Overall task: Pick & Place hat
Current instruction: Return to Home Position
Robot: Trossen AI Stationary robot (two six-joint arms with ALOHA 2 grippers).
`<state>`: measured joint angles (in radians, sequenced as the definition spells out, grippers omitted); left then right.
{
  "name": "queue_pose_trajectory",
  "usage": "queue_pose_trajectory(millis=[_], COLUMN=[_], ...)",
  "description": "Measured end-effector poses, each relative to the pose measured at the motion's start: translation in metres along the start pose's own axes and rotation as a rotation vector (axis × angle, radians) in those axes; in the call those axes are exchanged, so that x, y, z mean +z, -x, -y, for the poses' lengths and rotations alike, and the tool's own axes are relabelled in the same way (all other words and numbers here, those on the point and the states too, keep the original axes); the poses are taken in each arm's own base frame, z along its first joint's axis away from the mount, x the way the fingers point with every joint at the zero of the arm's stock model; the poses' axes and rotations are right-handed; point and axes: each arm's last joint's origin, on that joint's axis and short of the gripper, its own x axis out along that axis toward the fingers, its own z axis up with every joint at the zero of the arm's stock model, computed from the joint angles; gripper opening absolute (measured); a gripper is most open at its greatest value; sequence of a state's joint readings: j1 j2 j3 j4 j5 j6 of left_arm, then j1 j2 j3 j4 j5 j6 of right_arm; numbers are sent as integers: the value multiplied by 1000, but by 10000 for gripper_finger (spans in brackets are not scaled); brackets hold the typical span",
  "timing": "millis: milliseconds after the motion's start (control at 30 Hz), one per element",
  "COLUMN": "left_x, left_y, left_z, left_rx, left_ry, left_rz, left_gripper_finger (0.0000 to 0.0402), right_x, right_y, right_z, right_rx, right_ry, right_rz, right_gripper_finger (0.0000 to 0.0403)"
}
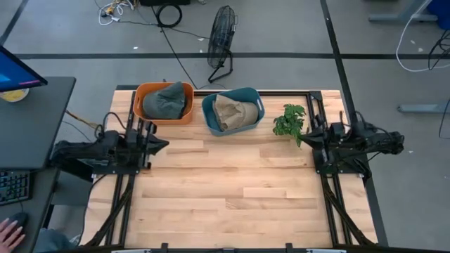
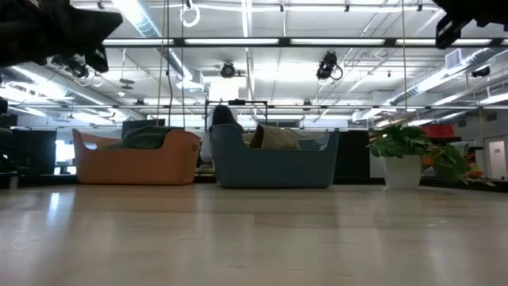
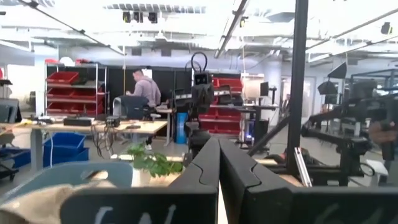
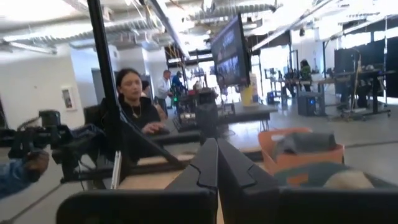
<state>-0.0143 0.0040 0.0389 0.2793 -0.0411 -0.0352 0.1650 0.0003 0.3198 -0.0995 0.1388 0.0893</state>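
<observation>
A dark green hat [image 1: 166, 101] lies in the orange basket [image 1: 144, 112] at the table's far edge; in the low view the hat [image 2: 147, 137] shows over the basket's rim [image 2: 135, 163]. A tan hat [image 1: 233, 112] lies in the blue basket [image 1: 256, 99] beside it, also seen as the tan hat [image 2: 274, 137] in the low view. My left gripper [image 1: 163, 145] waits at the table's left side, shut [image 3: 218, 163], touching nothing. My right gripper [image 1: 305, 139] waits at the right side, shut [image 4: 217, 163], touching nothing.
A small potted plant [image 1: 290, 123] stands right of the blue basket, close to my right gripper. A fan [image 1: 221, 41] stands on the floor beyond the table. A desk with a monitor [image 1: 17, 76] lies left of the table; a person's hand [image 1: 10, 230] shows there.
</observation>
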Motion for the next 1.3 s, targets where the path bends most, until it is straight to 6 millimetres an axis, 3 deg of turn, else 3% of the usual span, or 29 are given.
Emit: queue_pose_trajectory(millis=[67, 667, 1067, 1300], left_x=[-8, -10, -10, -10], left_y=[0, 0, 0, 0], left_z=[0, -1, -1, -1], left_rx=[-1, 10, 10, 10], left_ry=[3, 27, 31, 31], left_rz=[-7, -27, -28, -28], left_gripper_finger=[2, 2, 2, 3], right_x=[-8, -66, -90, -92], right_y=[-2, -12, -13, -13], right_z=[1, 4, 6, 7], right_rx=[-4, -10, -14, -30], right_ry=[2, -31, 8, -15], right_rz=[-25, -99, -154, -167], right_gripper_finger=[0, 0, 0, 0])
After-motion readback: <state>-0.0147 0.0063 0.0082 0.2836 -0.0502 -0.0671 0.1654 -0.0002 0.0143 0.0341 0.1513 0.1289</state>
